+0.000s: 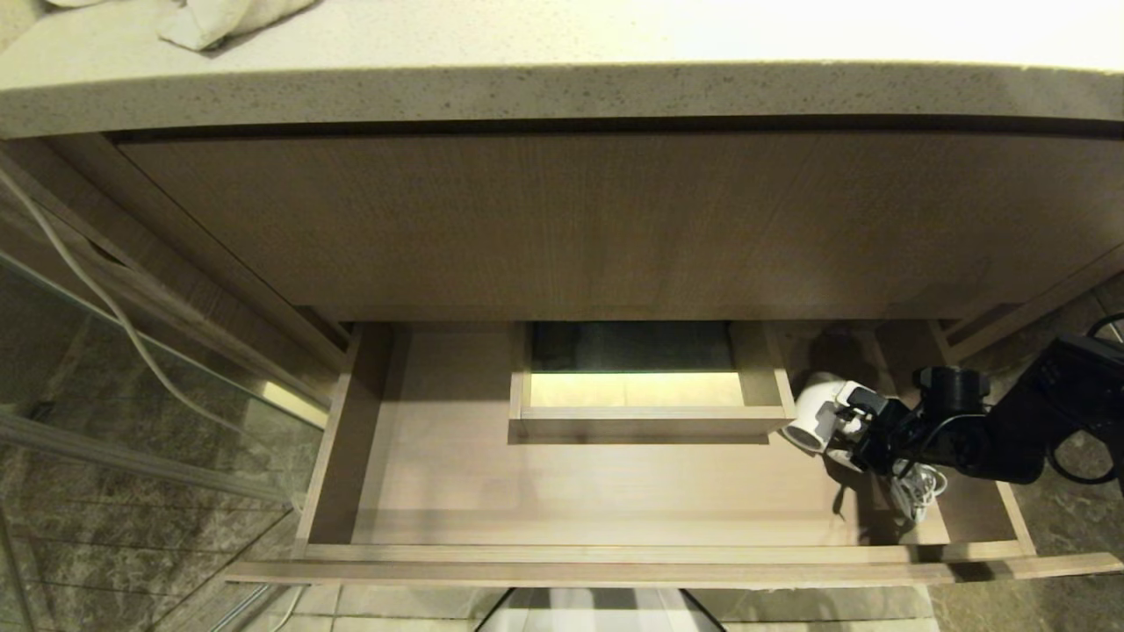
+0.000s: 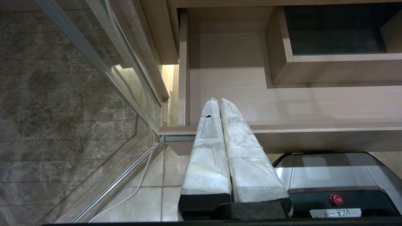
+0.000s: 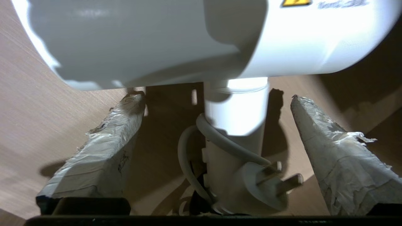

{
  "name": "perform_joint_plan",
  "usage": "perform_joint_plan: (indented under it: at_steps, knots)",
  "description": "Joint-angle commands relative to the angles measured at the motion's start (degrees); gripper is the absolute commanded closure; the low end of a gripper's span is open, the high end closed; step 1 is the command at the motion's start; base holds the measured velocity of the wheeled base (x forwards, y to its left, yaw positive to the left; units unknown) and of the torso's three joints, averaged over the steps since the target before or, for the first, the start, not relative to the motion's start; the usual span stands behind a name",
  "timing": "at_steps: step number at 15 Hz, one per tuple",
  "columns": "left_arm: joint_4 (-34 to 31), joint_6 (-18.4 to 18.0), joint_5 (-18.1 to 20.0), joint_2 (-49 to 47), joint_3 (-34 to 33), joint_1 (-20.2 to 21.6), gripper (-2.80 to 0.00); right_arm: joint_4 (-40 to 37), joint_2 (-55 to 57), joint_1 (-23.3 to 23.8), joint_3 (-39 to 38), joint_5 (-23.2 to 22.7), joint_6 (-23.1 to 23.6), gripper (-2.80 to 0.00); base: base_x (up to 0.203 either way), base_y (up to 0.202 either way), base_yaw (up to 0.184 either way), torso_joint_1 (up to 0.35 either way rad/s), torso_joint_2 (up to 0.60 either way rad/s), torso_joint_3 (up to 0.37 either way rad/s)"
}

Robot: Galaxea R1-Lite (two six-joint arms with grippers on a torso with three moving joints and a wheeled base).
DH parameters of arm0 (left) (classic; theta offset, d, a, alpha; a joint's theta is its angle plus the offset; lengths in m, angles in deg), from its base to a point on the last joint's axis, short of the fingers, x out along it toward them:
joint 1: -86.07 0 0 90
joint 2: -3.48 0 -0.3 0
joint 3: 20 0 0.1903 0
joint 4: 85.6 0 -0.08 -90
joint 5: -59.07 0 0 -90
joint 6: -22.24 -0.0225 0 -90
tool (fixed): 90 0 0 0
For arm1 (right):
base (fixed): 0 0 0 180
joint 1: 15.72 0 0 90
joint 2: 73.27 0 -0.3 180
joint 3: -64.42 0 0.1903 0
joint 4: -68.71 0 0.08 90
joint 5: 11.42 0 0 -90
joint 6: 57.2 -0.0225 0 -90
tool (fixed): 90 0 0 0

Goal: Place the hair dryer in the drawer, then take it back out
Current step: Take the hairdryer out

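Observation:
The drawer (image 1: pixel 615 553) stands pulled out below the counter, its light wood inside showing. The white hair dryer (image 1: pixel 817 412) lies at its right end, barrel towards the boxed cut-out, with the cord (image 1: pixel 918 487) bundled beside it. My right gripper (image 1: pixel 865 430) reaches in from the right and is open. In the right wrist view the hair dryer (image 3: pixel 188 40) fills the top. Its handle, wrapped in cord with the plug (image 3: pixel 267 185), sits between the right gripper's (image 3: pixel 215 98) wide-apart fingers, with a gap on each side. My left gripper (image 2: pixel 219 101) hangs shut and empty before the drawer (image 2: pixel 282 128) front's left end.
The boxed cut-out (image 1: pixel 650 421) rises in the drawer's middle back. Above are a tall wood-grain panel (image 1: pixel 615 219) and the speckled countertop (image 1: pixel 562 88) with a towel (image 1: pixel 219 22). A glass panel (image 1: pixel 132 395) and a white cable (image 1: pixel 88 281) stand to the left.

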Motion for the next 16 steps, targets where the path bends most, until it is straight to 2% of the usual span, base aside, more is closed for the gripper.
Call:
perform_joint_plan:
  at_steps: [1,3,10,11,16]
  knots:
    - [0.01,0.01,-0.01,0.09,0.0,0.0,0.0,0.41,1.47,0.08,0.71,-0.16,0.02,-2.8,0.0,0.0,0.0,0.0,0.0,0.0]
    - [0.01,0.01,-0.01,0.09,0.0,0.0,0.0,0.41,2.32,0.08,1.92,-0.2,-1.32,-2.8,0.0,0.0,0.0,0.0,0.0,0.0]
    - [0.01,0.01,-0.01,0.09,0.0,0.0,0.0,2.53,3.93,0.08,2.82,-0.42,-1.04,-2.8,0.0,0.0,0.0,0.0,0.0,0.0]
    - [0.01,0.01,-0.01,0.09,0.0,0.0,0.0,2.66,3.77,0.08,2.77,-0.55,-1.21,0.0,0.0,0.0,0.0,0.0,0.0,0.0]
    - [0.01,0.01,-0.01,0.09,0.0,0.0,0.0,1.99,2.0,-0.09,2.11,-0.33,-0.77,0.0,0.0,0.0,0.0,0.0,0.0,0.0]
